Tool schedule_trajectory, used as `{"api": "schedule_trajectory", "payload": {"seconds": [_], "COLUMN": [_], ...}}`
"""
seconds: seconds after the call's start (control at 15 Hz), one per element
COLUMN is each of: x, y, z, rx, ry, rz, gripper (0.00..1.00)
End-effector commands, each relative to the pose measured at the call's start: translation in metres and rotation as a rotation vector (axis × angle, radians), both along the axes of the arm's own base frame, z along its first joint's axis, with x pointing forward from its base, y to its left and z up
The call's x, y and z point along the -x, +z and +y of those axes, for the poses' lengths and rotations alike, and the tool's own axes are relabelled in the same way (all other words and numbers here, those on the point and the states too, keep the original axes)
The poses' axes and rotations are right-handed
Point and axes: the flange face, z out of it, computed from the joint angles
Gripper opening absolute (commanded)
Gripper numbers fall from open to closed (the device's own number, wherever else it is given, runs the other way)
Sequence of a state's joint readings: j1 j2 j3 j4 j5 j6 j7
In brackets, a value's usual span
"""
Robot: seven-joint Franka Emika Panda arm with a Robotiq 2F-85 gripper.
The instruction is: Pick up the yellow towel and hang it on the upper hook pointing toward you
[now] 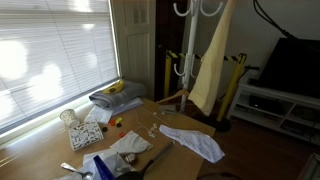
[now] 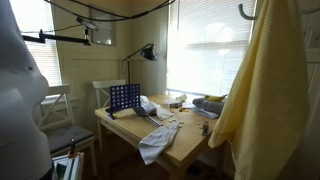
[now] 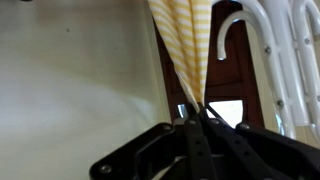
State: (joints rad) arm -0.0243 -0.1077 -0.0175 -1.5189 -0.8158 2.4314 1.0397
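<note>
Yellow towel slipping loose is my main worry. The gripper only has a narrow bunched bit of the cloth, and the rest drapes long, so a jerky move could tug it free. Next risk out is the white hook just beside the cloth. Come in off line and the fabric probably slides past the tip, or only a thin fold catches and drops off once it's let go. If it falls, I'd guess it ends up by the cluttered surface, where a white cloth lies. The gripper itself is nearly closed, clamped on the towel, touching nothing else I can see. In both exterior views the towel hangs full length up by the coat rack, and I can't make out the gripper there.
</note>
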Motion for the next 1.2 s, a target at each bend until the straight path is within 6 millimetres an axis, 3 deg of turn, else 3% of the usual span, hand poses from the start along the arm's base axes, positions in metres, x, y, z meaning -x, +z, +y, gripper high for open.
{"api": "schedule_trajectory", "payload": {"seconds": [0.0,0.27,0.4,0.47,0.6,0.8,1.13], "x": [0.035,0.036,0.026,0.028,0.023,0.021,-0.006], "y": [-0.012,-0.038,-0.058,-0.046,-0.059,-0.061,-0.059], "z": [-0.025,-0.065,-0.07,-0.068,-0.071,-0.07,-0.085], "rx": [-0.003,-0.042,-0.147,-0.085,-0.111,-0.117,-0.359], "ry": [-0.174,-0.399,-0.392,-0.374,-0.385,-0.387,-0.346], "rz": [0.037,0.045,0.084,0.084,0.098,0.098,-0.086], "gripper": [0.01,0.01,0.01,0.02,0.02,0.01,0.01]}}
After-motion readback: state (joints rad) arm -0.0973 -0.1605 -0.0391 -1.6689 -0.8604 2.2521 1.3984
